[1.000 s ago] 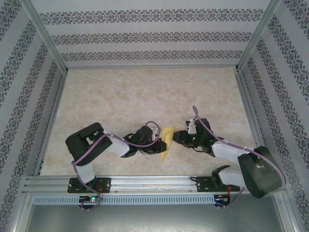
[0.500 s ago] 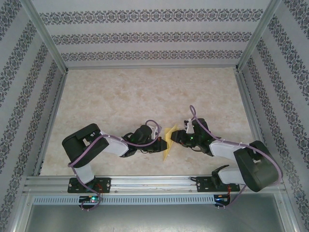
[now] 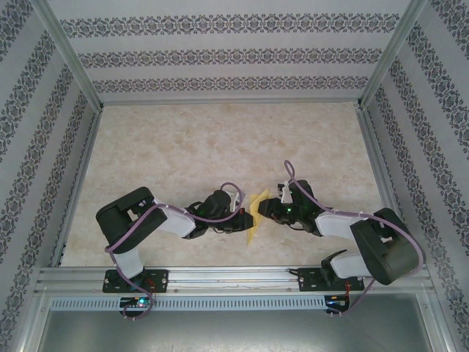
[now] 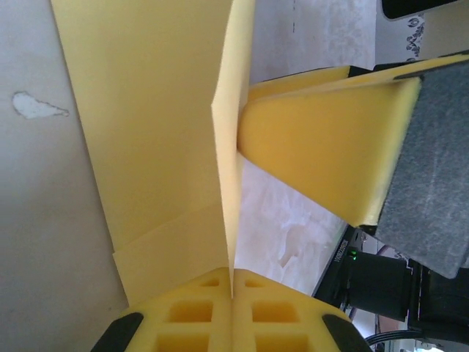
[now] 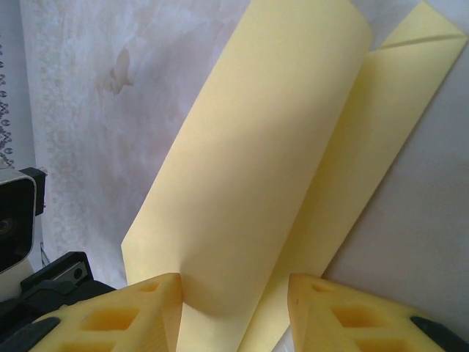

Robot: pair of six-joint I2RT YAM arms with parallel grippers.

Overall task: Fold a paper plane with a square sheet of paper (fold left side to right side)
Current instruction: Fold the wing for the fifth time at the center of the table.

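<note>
Clearly the fold is only half made. The square sheet of paper [image 3: 254, 213] lies at the near middle of the table [image 3: 220, 139], between the two arms, and already has several layers: the right wrist view shows a long narrow strip with a slanted crease at its far tip, and a broad flap [image 5: 256, 169] curling up off it. The flap stands raised and has not been laid over to the right or pressed flat, so that and the creasing are left to do (and probably later folds too, since no dart shape shows).

The left gripper [image 4: 233, 290] is closed tight on the paper's edge, both pads meeting on it. The right gripper [image 5: 234, 293] is partly spread, with the curled flap rising between its fingers. Whether they squeeze it cannot be told.

Nothing else lies near the paper. The likely hindrance is crowding, as one right finger [image 4: 315, 147] sits just beside the upright flap, close to the left gripper.
</note>
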